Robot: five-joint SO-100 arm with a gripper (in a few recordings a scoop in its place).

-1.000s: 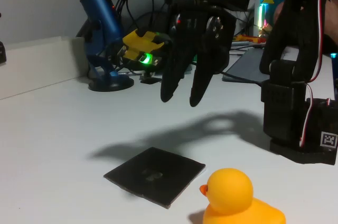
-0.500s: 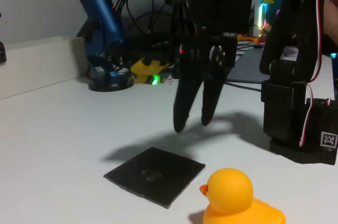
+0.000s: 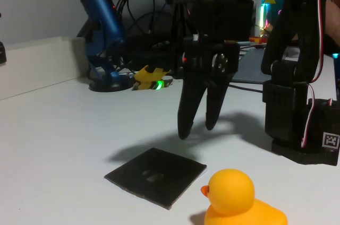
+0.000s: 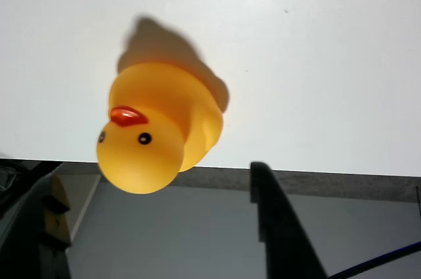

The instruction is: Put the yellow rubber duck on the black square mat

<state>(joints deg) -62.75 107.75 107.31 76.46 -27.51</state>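
Since nothing's grabbed yet, pincer [image 3: 197, 127] hangs empty w/ fingers slightly spread above worktop [image 3: 58, 145], yellow rubber duck [image 3: 239, 198] below-right, black square mat [image 3: 155, 175] just beneath-left.

duck [image 3: 236, 199]: smooth soft-sheen rubber | mat [image 3: 155, 175]: thin matt black | my fingers [image 3: 188, 113]: matt black plastic | table [image 3: 58, 145]: smooth matt white

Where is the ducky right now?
In the fixed view the duck sits on the white table, bottom right, just right of the black mat, with the claw hanging above.
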